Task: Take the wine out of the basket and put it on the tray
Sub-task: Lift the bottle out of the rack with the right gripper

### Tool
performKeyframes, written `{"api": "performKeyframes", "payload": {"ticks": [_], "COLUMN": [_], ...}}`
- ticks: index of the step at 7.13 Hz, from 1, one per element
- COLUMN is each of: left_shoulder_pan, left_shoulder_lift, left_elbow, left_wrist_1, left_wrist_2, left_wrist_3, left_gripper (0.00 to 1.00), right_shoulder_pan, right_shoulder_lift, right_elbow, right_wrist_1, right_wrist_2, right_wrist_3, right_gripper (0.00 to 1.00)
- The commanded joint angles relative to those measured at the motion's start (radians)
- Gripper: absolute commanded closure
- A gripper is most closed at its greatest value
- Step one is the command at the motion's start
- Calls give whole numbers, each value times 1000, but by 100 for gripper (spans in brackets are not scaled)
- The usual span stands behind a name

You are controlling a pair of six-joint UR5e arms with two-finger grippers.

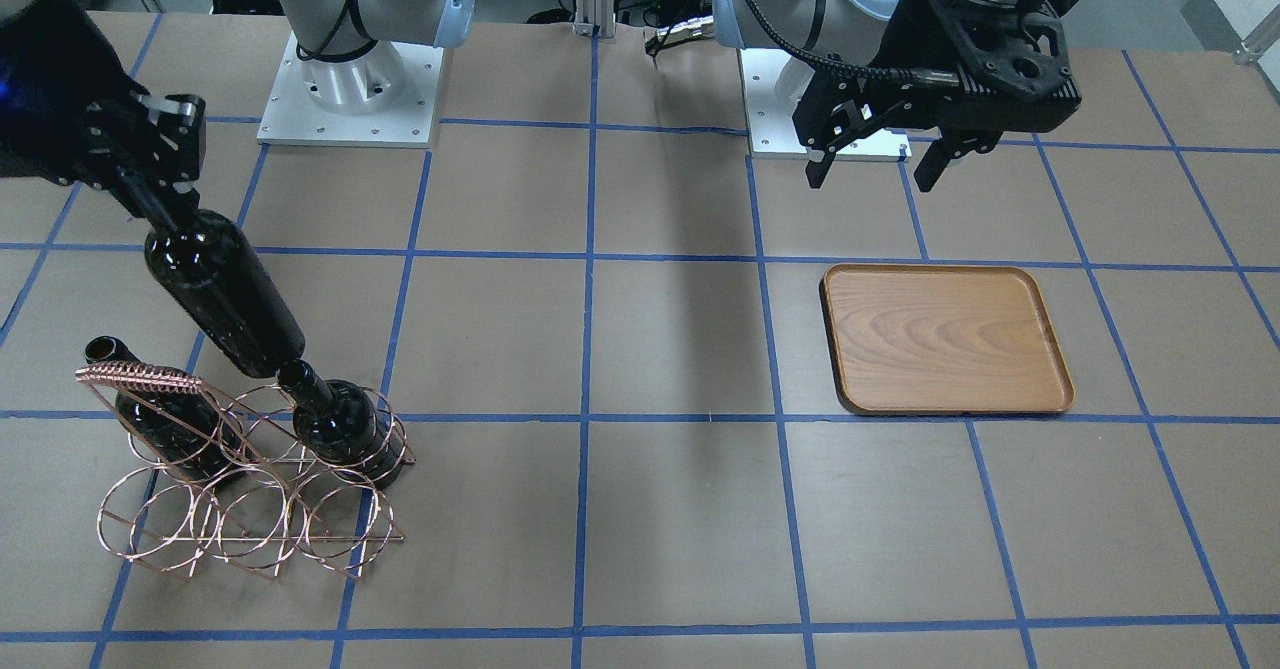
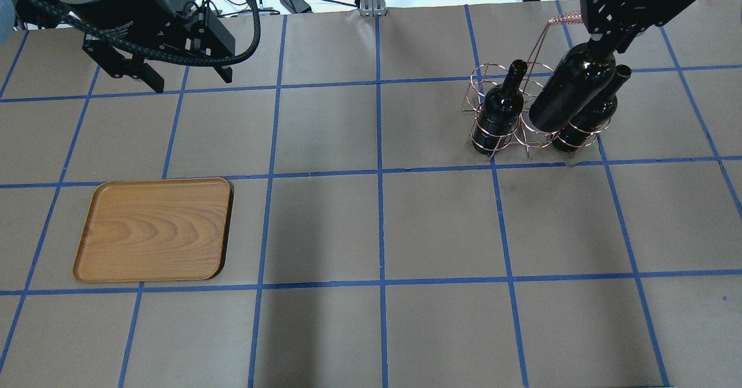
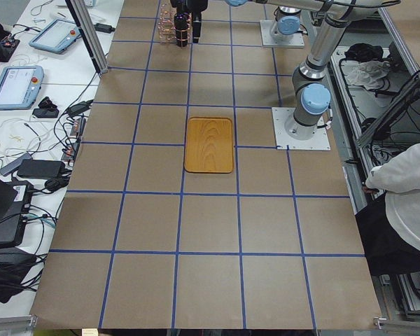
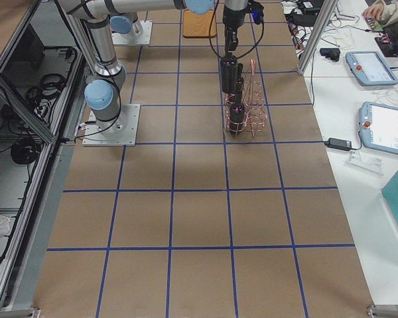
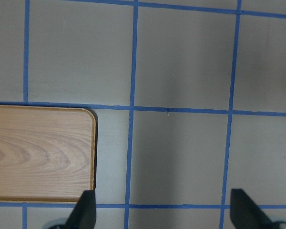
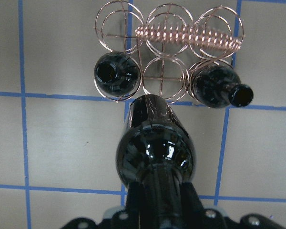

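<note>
My right gripper (image 1: 165,211) (image 2: 603,44) is shut on the neck of a dark wine bottle (image 1: 222,294) (image 2: 571,91) (image 6: 155,145) and holds it lifted above the copper wire basket (image 1: 250,494) (image 2: 524,136) (image 6: 169,40). Two more dark bottles stand in the basket's outer rings (image 1: 340,419) (image 2: 498,112). The light-brown wooden tray (image 1: 945,341) (image 2: 155,230) (image 5: 38,152) lies flat and bare on the other side of the table. My left gripper (image 1: 872,164) (image 2: 188,79) (image 5: 164,210) is open and empty, hovering beyond the tray's corner.
Brown paper with a blue tape grid covers the table (image 2: 377,231). The arm bases (image 1: 350,89) stand at the robot's edge. Tablets and cables (image 3: 17,84) lie on a side bench. A seated person (image 3: 406,203) shows at the edge of the left view.
</note>
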Motion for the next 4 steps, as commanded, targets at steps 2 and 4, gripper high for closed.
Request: {"api": "performKeyframes", "payload": {"ticks": [2, 4], "left_shoulder_pan": [13, 17], "left_shoulder_lift": [2, 3], "left_elbow": [-1, 0], "left_wrist_1": [0, 0], "left_wrist_2": [-3, -5], "left_wrist_3": [0, 2], "left_gripper": [0, 0], "right_shoulder_pan": [272, 449], "right_shoulder_lift": [-10, 81], "right_elbow": [0, 28], "right_wrist_1": [42, -117], "right_wrist_2": [34, 29], "right_wrist_3": [416, 613], "right_gripper": [82, 83]}}
